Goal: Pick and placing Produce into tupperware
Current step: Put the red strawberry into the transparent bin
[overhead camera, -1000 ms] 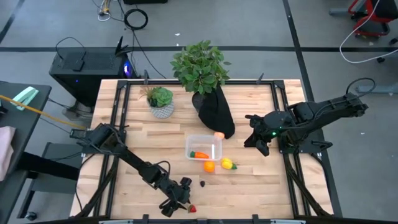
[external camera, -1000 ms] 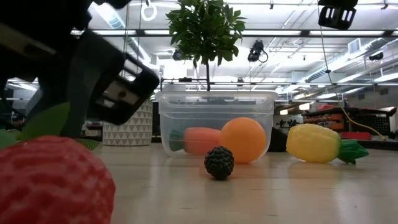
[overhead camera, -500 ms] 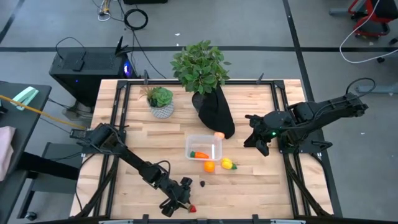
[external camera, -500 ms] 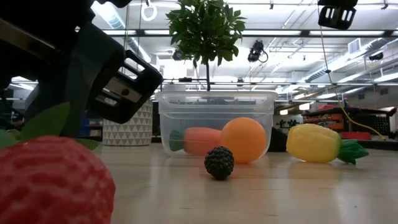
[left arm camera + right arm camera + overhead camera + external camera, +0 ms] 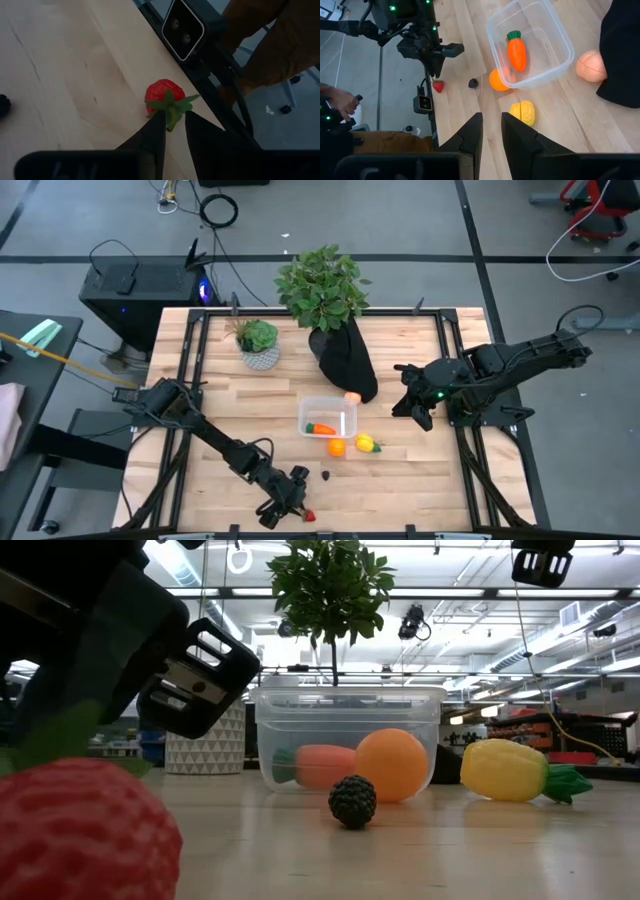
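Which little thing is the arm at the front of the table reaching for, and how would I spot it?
Start at the clear tupperware mid-table, then look toward the front edge, where the left end effector sits. Right at its fingertips lies the strawberry. It is the only red piece with a leafy green cap; the nearby blackberry is small and dark.

On the wooden tabletop [image 5: 400, 480]: a tall leafy plant [image 5: 322, 285] above a black cloth [image 5: 347, 362], a small plant in a white patterned pot [image 5: 261, 346]. Beside, on the floor: black computer case [image 5: 140, 285].
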Motion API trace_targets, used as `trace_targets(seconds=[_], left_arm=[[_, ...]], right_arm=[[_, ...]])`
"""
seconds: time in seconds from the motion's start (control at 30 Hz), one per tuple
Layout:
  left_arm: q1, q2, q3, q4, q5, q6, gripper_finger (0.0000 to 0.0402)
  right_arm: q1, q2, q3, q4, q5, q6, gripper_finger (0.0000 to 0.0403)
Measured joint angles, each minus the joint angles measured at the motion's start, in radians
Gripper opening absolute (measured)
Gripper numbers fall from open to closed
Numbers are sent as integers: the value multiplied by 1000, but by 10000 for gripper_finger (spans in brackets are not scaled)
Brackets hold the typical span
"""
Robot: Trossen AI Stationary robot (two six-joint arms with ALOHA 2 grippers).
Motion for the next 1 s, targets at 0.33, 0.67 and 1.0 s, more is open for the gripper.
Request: trace_targets(seconds=[0.33, 0.67, 1.0], left_arm=[[1, 0, 0, -22, 3, -3, 11], [14, -12, 0, -61, 2, -109, 2], [73, -100, 50, -71, -13, -79, 1]], right_arm=[[0, 0, 0, 0, 0, 0, 78], [0, 0, 0, 0, 0, 0, 78], [0, 0, 0, 0, 0, -2, 78]])
